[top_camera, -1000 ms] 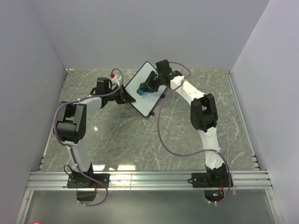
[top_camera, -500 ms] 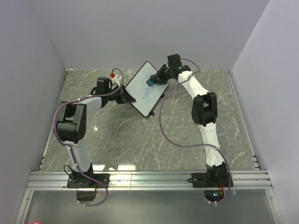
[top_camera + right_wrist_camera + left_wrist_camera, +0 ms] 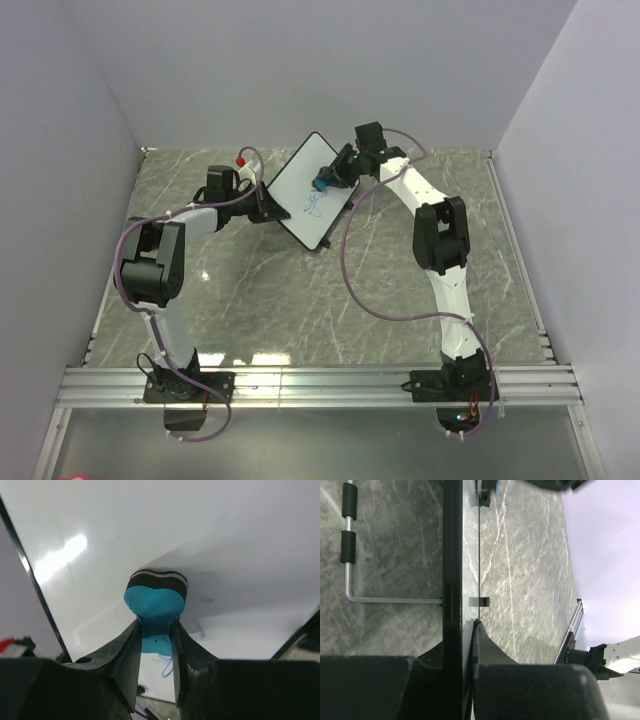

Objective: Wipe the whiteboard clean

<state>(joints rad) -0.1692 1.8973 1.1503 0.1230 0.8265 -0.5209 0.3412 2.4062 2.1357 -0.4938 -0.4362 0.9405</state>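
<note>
The whiteboard (image 3: 300, 180) stands tilted at the back of the table, with a blue scribble (image 3: 313, 205) near its middle. My left gripper (image 3: 268, 207) is shut on its left edge; the left wrist view shows the black frame (image 3: 452, 555) edge-on between the jaws of that gripper (image 3: 468, 630). My right gripper (image 3: 326, 181) is shut on the blue eraser (image 3: 321, 184) and presses it against the board above the scribble. In the right wrist view the eraser (image 3: 155, 602) sits between the fingers of the right gripper (image 3: 156, 635), against the white surface (image 3: 210, 530), with blue marks (image 3: 167, 666) below it.
A red-capped object (image 3: 241, 160) lies behind the left gripper near the back wall. A bent metal rod with black sleeves (image 3: 348, 535) sticks out from the board's back. White walls close in the marble table (image 3: 300, 290) on three sides.
The right gripper with the eraser moved from the board's middle up toward its upper right edge, then slid slightly back down-left. The left arm and board stayed still.
</note>
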